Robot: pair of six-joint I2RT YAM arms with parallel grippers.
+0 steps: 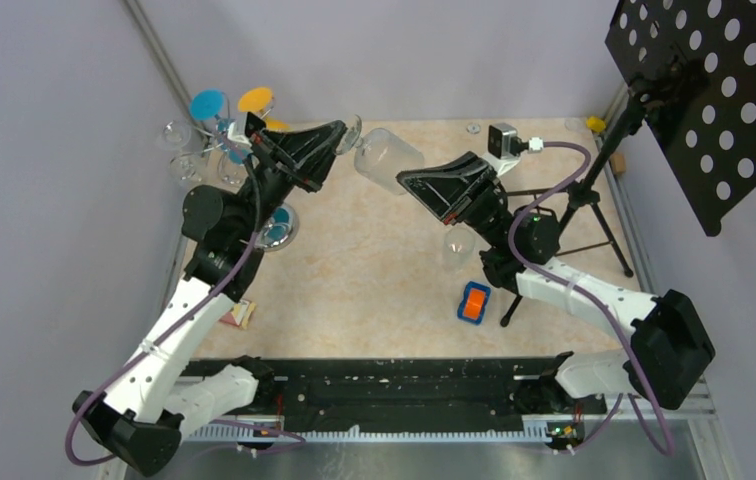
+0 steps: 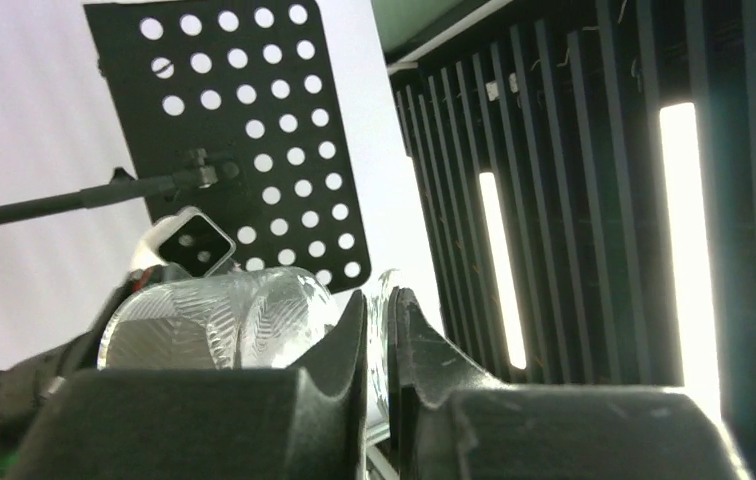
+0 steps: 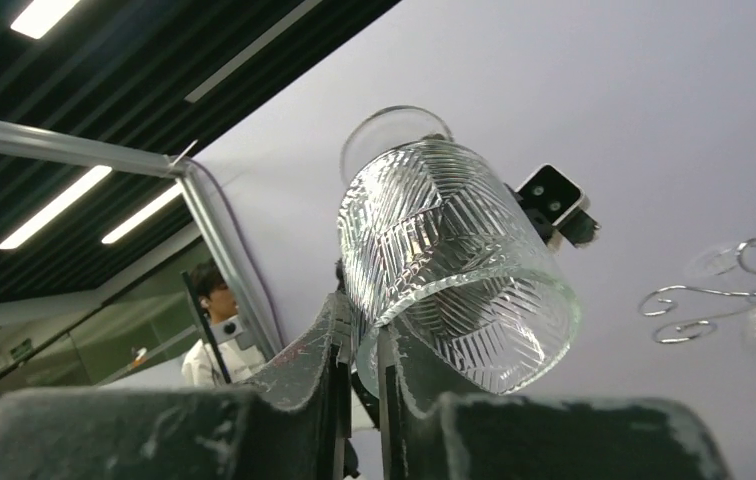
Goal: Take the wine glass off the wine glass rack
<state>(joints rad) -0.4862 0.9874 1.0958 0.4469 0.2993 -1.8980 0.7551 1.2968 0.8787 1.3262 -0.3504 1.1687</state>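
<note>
A clear ribbed wine glass (image 1: 386,160) lies on its side in the air, held between both grippers and away from the rack. My left gripper (image 1: 339,128) is shut on its thin round foot (image 2: 384,300); the bowl (image 2: 224,320) shows beyond the left finger. My right gripper (image 1: 406,180) is shut on the rim of the bowl (image 3: 444,250), one finger inside and one outside. The silver wire wine glass rack (image 1: 216,140) stands at the back left on its chrome base (image 1: 279,228). Its spiral arms (image 3: 714,300) show in the right wrist view.
Glasses with a blue foot (image 1: 208,104) and an orange foot (image 1: 254,99) hang on the rack. A black tripod stand (image 1: 584,215) with a perforated plate (image 1: 704,90) is at the right. An orange and blue block (image 1: 474,302) and another clear glass (image 1: 459,245) sit near the right arm.
</note>
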